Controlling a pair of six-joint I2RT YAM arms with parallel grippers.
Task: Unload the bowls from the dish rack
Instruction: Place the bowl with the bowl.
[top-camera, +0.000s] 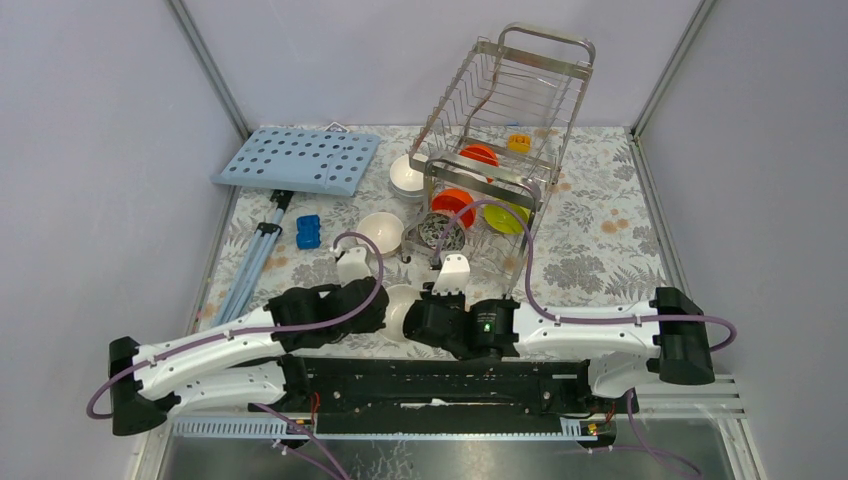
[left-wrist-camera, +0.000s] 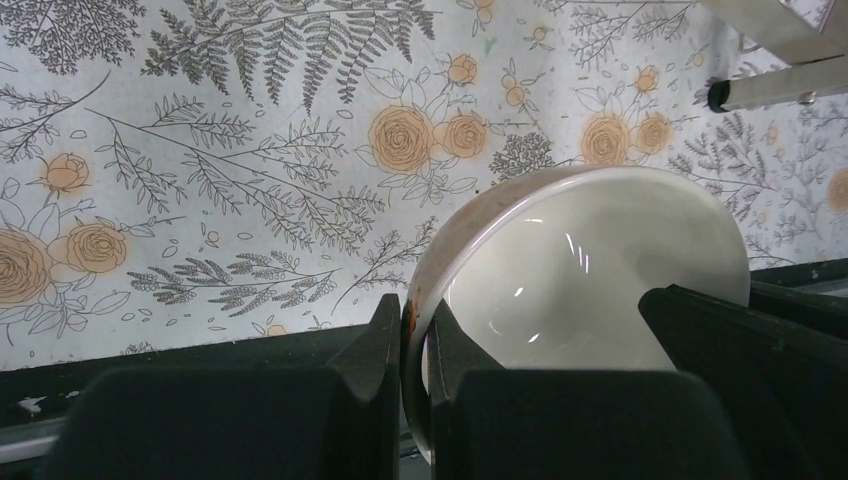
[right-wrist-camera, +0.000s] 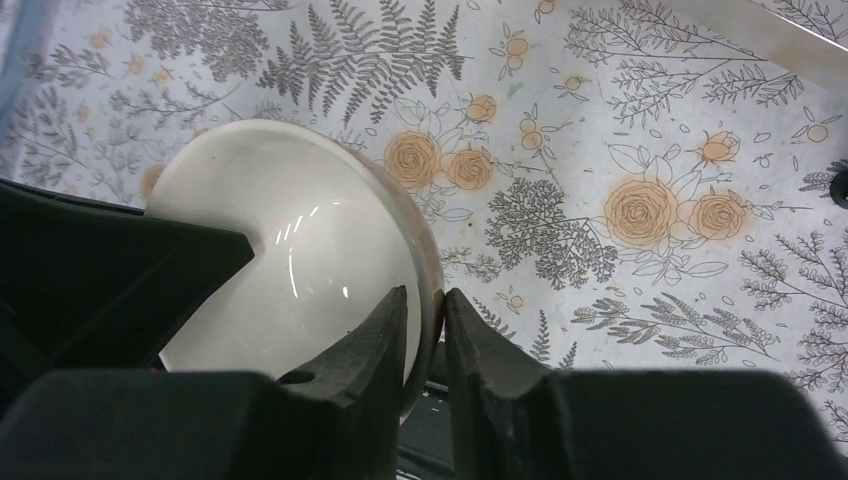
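A cream-beige bowl (top-camera: 401, 304) hangs tilted on edge over the near side of the table, between both grippers. My left gripper (left-wrist-camera: 415, 325) is shut on one side of the bowl's (left-wrist-camera: 590, 280) rim. My right gripper (right-wrist-camera: 425, 310) pinches the opposite rim of the same bowl (right-wrist-camera: 290, 250), one finger inside and one outside. The steel wire dish rack (top-camera: 505, 120) stands behind. It holds two orange-red bowls (top-camera: 455, 205) (top-camera: 480, 155), a lime-green bowl (top-camera: 505, 215) and a speckled bowl (top-camera: 440, 232). Two white bowls (top-camera: 381, 230) (top-camera: 408, 175) sit on the table left of the rack.
A light-blue perforated board (top-camera: 300, 160) lies at the back left, with pale-blue rods (top-camera: 255, 260) running from it toward the near edge. A small blue block (top-camera: 308, 232) sits beside the rods. Grey walls close in the table on three sides.
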